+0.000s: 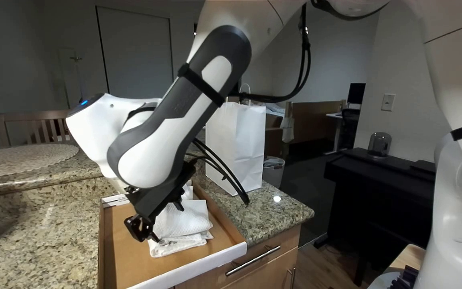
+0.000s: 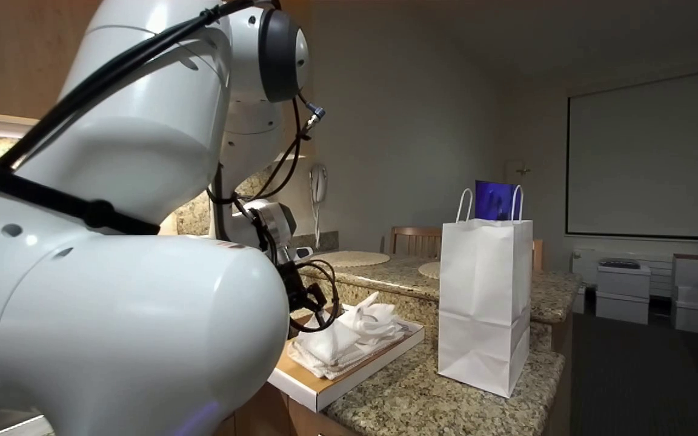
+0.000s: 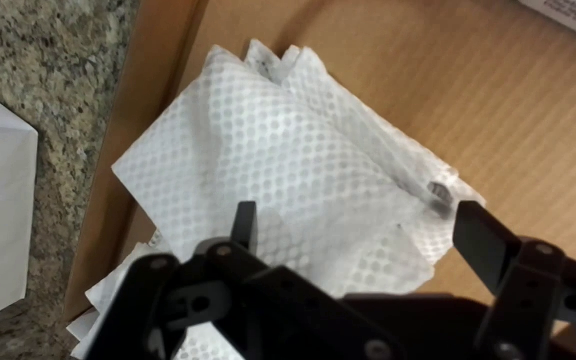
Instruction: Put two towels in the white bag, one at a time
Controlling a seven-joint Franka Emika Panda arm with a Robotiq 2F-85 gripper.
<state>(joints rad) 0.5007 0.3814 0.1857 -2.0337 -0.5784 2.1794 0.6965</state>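
Towels [image 3: 278, 145], count unclear, in one tray [image 1: 120, 241]; one white bag [image 2: 476, 290]; one hand [image 3: 359, 225].

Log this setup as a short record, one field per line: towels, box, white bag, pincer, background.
Towels: white, dotted, piled in the box; exact count unclear
Box: shallow, cardboard, on the speckled counter
White bag: upright on the counter, beside the box but apart from it; inside not visible
Pincer: open, over the towels; whether it touches them cannot be told
Background: round woven mat, wooden chair
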